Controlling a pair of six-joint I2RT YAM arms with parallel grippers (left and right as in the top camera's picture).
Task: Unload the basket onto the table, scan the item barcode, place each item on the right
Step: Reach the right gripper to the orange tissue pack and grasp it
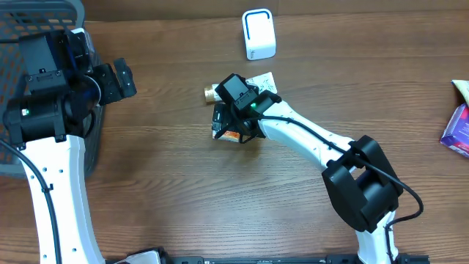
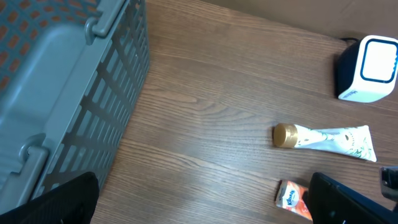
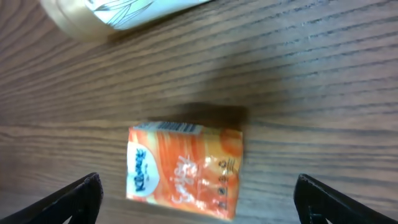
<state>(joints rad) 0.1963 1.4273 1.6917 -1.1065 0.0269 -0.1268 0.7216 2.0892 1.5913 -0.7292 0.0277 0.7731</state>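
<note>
An orange tissue packet [image 3: 185, 169] lies flat on the wooden table, also seen in the overhead view [image 1: 226, 136] and the left wrist view [image 2: 292, 200]. My right gripper [image 3: 202, 202] hangs just above it, open, with one finger on each side and nothing held. In the overhead view the right gripper [image 1: 234, 127] covers most of the packet. The white barcode scanner [image 1: 259, 34] stands at the back of the table, its blue-ringed face visible in the left wrist view [image 2: 368, 68]. My left gripper [image 1: 117, 81] is open and empty beside the basket, far left of the packet.
A white tube with a gold cap [image 2: 323, 138] lies just behind the packet. A grey plastic basket [image 1: 44, 11] fills the back left corner, close to the left arm. Purple and light packages [image 1: 458, 128] sit at the right edge.
</note>
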